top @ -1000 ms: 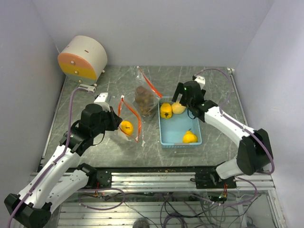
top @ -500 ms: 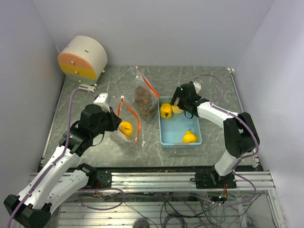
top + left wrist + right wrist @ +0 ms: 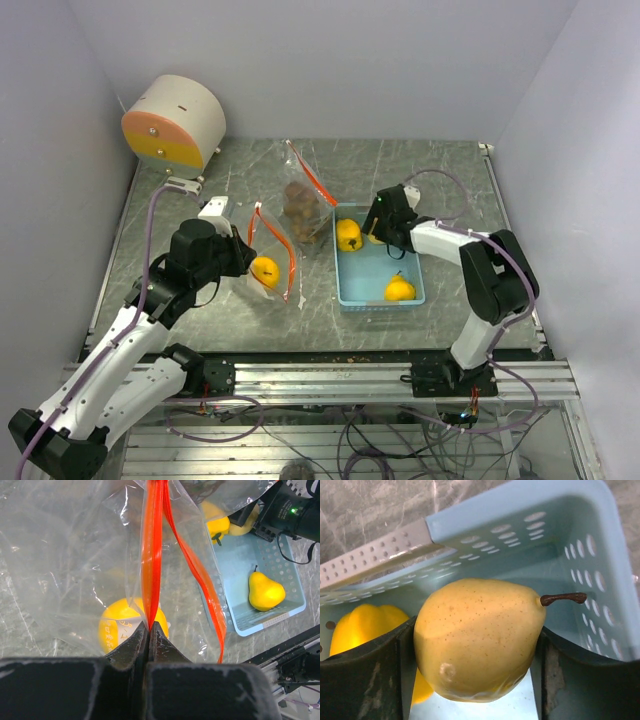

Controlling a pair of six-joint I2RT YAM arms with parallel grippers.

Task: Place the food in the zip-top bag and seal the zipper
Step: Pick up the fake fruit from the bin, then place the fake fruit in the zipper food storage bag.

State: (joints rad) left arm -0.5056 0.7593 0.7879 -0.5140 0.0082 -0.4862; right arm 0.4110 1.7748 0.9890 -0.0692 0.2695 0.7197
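Observation:
My left gripper (image 3: 149,627) is shut on the orange zipper strip (image 3: 152,555) of the clear zip-top bag (image 3: 272,255), holding its mouth up. A yellow round fruit (image 3: 131,630) lies inside that bag. At the far end of the light blue tray (image 3: 378,270), my right gripper (image 3: 375,232) has closed on a pale yellow pear (image 3: 477,635), both fingers (image 3: 365,680) touching its sides. Another yellow fruit (image 3: 360,625) sits beside it in the tray. A yellow pear (image 3: 399,289) lies at the tray's near end.
A second clear bag (image 3: 305,205) holding brown balls stands between the first bag and the tray. A cream and orange drum-shaped object (image 3: 175,122) sits at the back left. Walls close in the table on three sides.
My right gripper has shifted down into the tray's far end, and its jaws have narrowed onto the pale pear. The left arm and the bag have stayed put.

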